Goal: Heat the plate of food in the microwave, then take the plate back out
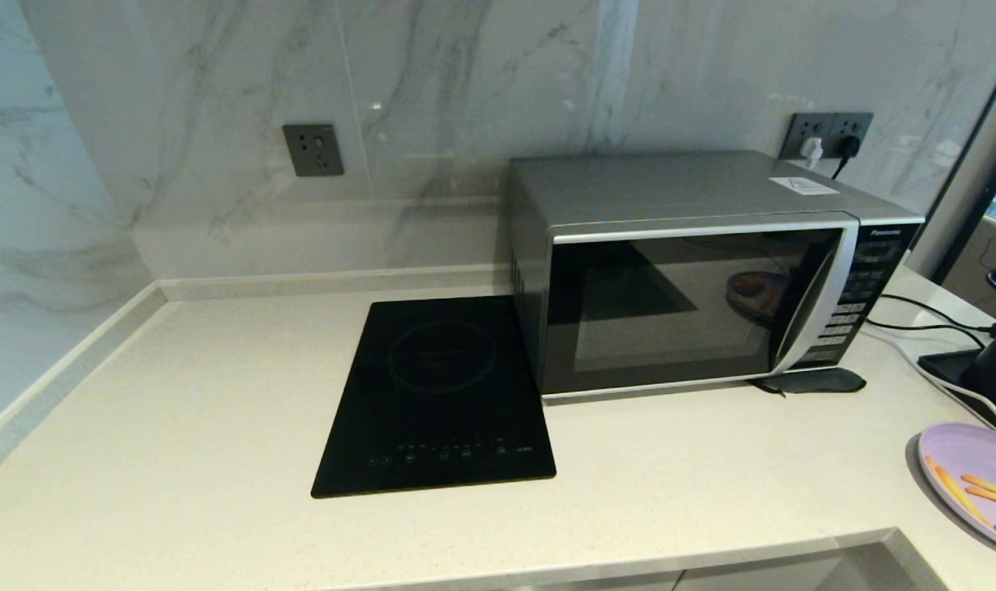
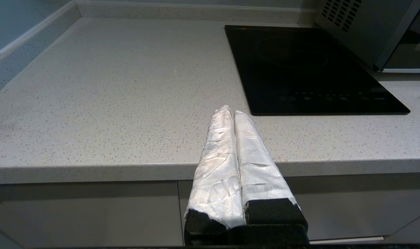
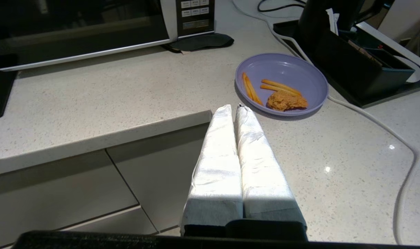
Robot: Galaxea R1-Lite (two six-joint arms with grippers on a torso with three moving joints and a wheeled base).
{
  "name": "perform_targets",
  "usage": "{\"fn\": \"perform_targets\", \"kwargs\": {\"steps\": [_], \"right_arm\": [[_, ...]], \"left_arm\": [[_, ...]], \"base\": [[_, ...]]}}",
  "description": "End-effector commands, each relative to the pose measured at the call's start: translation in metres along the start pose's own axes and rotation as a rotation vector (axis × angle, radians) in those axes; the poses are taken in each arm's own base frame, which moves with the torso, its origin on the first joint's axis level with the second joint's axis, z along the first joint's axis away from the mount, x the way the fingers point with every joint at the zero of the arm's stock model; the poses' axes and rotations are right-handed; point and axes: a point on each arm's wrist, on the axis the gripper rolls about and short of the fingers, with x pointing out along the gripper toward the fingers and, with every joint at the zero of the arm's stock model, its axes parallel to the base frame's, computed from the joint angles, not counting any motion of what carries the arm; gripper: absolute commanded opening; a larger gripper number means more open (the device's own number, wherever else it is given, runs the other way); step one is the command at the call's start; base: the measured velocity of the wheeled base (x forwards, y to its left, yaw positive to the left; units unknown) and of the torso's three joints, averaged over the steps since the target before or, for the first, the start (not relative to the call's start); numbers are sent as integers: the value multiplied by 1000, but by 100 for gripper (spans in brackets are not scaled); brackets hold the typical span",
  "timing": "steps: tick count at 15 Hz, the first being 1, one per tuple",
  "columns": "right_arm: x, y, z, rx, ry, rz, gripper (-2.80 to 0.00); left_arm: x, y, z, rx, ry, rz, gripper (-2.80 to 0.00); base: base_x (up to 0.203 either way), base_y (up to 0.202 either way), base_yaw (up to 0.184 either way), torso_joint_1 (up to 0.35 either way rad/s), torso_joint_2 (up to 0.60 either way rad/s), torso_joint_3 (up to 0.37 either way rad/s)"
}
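Microwave: the microwave (image 1: 695,271) stands on the tabletop (image 1: 178,427) against the marble wall, long axis running left to right, its dark glass door (image 1: 678,304) shut and facing the robot. The curved silver handle (image 1: 818,287) and the black button panel (image 1: 863,287) sit at its right end.

Plate of food: the plate of food (image 3: 282,83) lies flat on the tabletop, well to the right of the microwave and nearer the front edge; the head view shows only part of it at the right border (image 1: 970,476). In the right wrist view the fries (image 3: 265,88) lie long and thin across the plate's middle, and the brown chicken piece (image 3: 286,100) rests by the rim closest to the camera.

Left gripper: the left gripper (image 2: 233,112) is held off the front edge of the tabletop, at the left of the induction hob (image 2: 307,65). Its white-wrapped fingers (image 2: 218,152) are pressed together from base to tip, holding nothing and touching nothing.

Right gripper: the right gripper (image 3: 233,109) is held in front of the tabletop's corner, its tips pointing toward the plate of food and well short of its rim, high above the tabletop. Its white-wrapped fingers (image 3: 258,162) are likewise closed flat against each other, empty.

Other things: a dark cloth pad (image 1: 814,380) lies under the microwave's front right corner. A white cable (image 3: 379,121) curves along the tabletop just beside the plate, and a black tray (image 3: 352,65) stands beyond it.
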Motion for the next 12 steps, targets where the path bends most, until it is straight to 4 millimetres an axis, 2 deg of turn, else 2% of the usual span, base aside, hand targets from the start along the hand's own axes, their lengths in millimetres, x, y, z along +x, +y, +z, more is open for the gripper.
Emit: {"fn": "perform_targets", "kwargs": {"steps": [1,4,7,9,12], "right_arm": [[-5,-1,-17,57,-18,80,-280],[18,6,-40,52,54,138,-280],[50,14,-67,33,-23,152,-280],[57,16,-73,16,-83,173,-280],[59,17,-78,17,-60,241,-280]], "left_arm": [[0,0,0,-1,1,0,-280],[0,0,0,-1,1,0,-280],[0,0,0,-1,1,0,-280],[0,0,0,-1,1,0,-280],[0,0,0,-1,1,0,-280]], "base": [[0,0,0,0,0,0],[0,0,0,0,0,0],[0,0,0,0,0,0],[0,0,0,0,0,0],[0,0,0,0,0,0]]}}
